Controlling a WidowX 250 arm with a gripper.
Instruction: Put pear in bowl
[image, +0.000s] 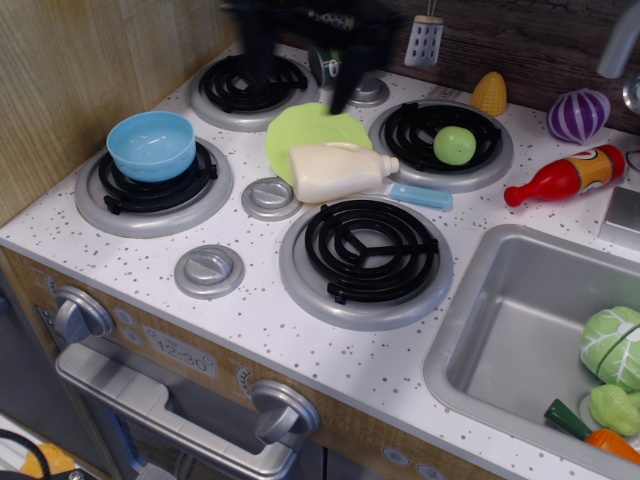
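The hand (300, 60) is a dark motion blur, cut off by the top edge; whether it is open cannot be told. The pear (455, 146) sits on a burner to its right; the bowl (151, 146) lower left.
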